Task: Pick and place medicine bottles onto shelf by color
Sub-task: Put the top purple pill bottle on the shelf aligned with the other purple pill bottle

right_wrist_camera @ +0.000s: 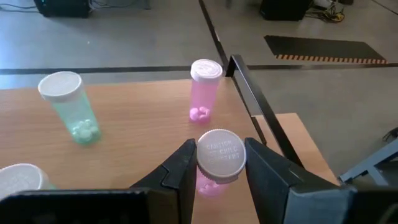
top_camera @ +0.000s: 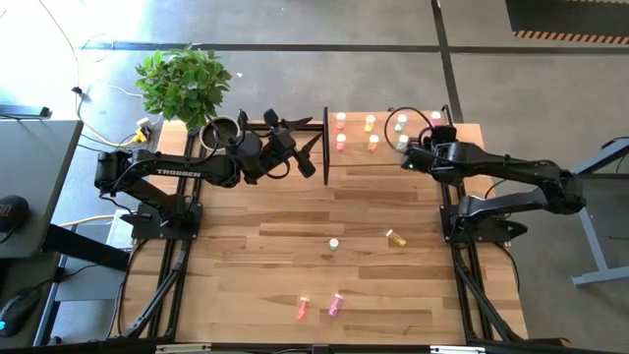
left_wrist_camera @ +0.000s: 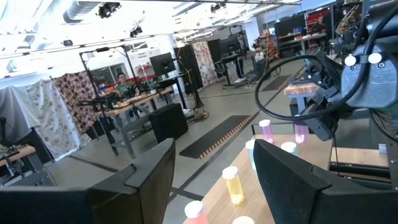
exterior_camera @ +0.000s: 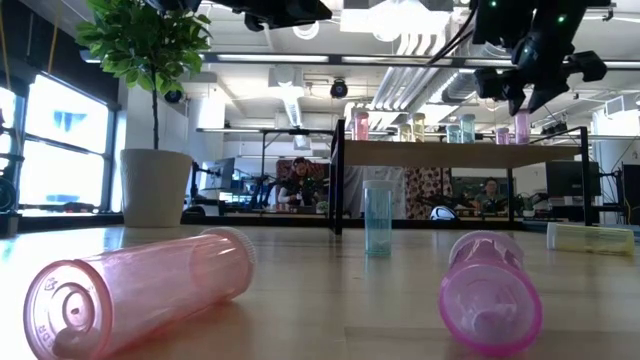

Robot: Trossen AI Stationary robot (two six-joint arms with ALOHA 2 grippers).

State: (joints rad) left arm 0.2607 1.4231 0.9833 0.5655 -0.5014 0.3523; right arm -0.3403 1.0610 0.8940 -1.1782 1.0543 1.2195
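The right gripper clamped a light, rigid, slick magenta bottle just below its cap over the shelf's right end; the left gripper stood open.

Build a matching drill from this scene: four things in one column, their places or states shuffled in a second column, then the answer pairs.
Things
1. right tool
2. left tool
3. yellow bottle
4. plant

Places or states
A. lying on the table, right of centre
B. open, empty, at the shelf's left end
C. on the table's far left corner
D. clamped on a magenta bottle over the shelf

Pairs: 1-D, 2-B, 3-A, 4-C
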